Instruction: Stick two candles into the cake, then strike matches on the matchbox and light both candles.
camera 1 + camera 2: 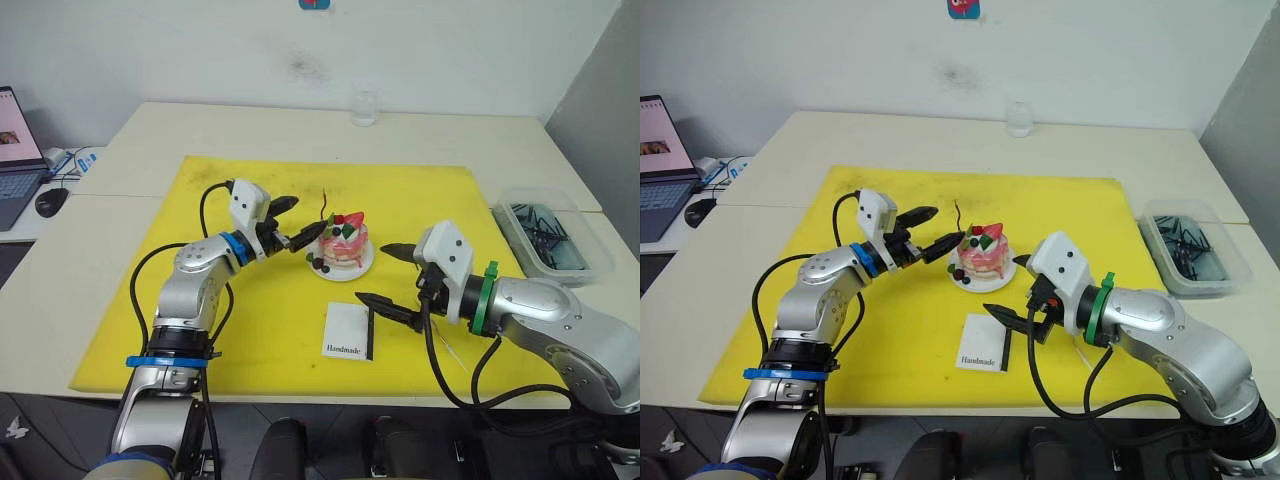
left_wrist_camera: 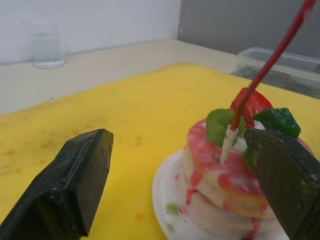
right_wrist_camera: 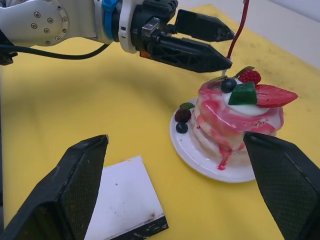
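Note:
The pink-and-white cake (image 1: 345, 245) with its strawberry sits on a white plate (image 1: 352, 272) in the middle of the yellow mat (image 1: 250, 340). One thin reddish candle (image 2: 232, 132) stands tilted in the cake's top, its pale end pushed into the cream. My left gripper (image 1: 300, 222) is open at the cake's left side. Its lower fingertip (image 3: 220, 62) lies close to the candle's base, and nothing is held. My right gripper (image 1: 385, 275) is open just right of the plate, above the white matchbox (image 1: 348, 330), which lies flat in front of the cake. No matches can be made out.
A clear plastic bin (image 1: 550, 235) with dark items stands on the table at the right. At the far edge stands a glass (image 1: 365, 105). On the left side table are a laptop (image 1: 15, 150) and a mouse (image 1: 50, 200).

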Robot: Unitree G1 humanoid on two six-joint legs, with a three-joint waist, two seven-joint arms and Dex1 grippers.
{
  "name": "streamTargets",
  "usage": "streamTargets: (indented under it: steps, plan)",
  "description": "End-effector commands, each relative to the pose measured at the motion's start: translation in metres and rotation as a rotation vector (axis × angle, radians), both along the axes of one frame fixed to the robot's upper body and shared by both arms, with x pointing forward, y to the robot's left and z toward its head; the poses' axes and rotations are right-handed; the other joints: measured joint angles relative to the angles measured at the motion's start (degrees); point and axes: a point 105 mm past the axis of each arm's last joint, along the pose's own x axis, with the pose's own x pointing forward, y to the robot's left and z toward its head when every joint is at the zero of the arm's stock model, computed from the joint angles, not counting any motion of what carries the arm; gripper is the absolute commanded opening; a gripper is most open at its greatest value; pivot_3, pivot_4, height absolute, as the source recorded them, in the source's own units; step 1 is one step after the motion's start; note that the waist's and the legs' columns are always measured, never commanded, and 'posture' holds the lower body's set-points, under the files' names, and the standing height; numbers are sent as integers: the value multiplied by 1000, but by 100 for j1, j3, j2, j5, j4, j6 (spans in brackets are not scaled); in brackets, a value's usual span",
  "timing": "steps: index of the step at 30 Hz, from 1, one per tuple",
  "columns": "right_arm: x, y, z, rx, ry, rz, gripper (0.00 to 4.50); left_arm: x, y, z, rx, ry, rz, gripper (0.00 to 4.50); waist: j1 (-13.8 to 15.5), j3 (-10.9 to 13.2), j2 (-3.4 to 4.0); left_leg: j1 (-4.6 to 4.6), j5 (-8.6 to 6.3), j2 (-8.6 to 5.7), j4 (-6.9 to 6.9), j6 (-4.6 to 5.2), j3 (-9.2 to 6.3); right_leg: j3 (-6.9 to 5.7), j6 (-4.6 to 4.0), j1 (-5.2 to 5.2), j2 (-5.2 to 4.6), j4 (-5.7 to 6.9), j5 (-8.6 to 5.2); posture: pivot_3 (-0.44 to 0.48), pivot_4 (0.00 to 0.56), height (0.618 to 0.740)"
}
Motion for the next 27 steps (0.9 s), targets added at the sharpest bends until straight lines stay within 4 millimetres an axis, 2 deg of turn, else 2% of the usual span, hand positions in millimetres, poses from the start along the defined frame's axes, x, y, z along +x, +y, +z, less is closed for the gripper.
streamTargets:
  steps: [1, 7, 10, 13, 17, 23, 27]
  plan:
    - [2, 0, 16, 25, -80, -2, 4500, -9, 9, 23, -1, -74, -1, 4461, -6, 0, 0, -1, 0, 0, 0, 0, 0, 0, 0, 0, 0, 0, 0, 0, 150, 740]
    - [2, -10, 29, 75, -121, -51, 4500, -35, 36, 30, 100, -60, -17, 4461, -52, 0, 0, 3, 0, 9, -6, 0, -5, 3, 0, -4, 0, 0, 0, 0, 150, 740]
    - [-3, -18, 33, 94, -121, -61, 4500, -55, 37, 27, 141, 9, -92, 4461, -69, 0, 0, 6, 0, 12, -6, -1, -6, 2, -1, -1, -3, 1, -1, 0, 150, 740]
    - [-9, -28, 33, 83, -111, -75, 4500, -82, 25, 19, 184, 98, -233, 4461, -68, 0, 0, 6, 0, 7, -6, -1, -9, 3, -1, 1, -17, -1, -1, 0, 150, 740]
    - [-17, -52, 18, -3, -63, -145, 4500, -129, -3, 0, 309, 161, -482, 4461, -63, 0, 0, 12, 0, -1, -5, 0, -4, 6, -1, 7, -46, -5, -1, 0, 150, 740]
    - [-34, -72, -14, -80, 18, -266, 4500, -156, -28, -12, 358, 133, -635, 4461, -56, 0, 0, 31, 0, 4, -11, 0, -9, 1, -7, 17, -43, 0, -5, 0, 150, 740]
    - [-48, -80, -33, -87, 66, -355, 4500, -166, -40, -12, 334, 113, -693, 4461, -53, -1, 2, 34, 0, 4, -9, 0, -9, 3, -7, 19, -42, 2, -5, 0, 150, 740]
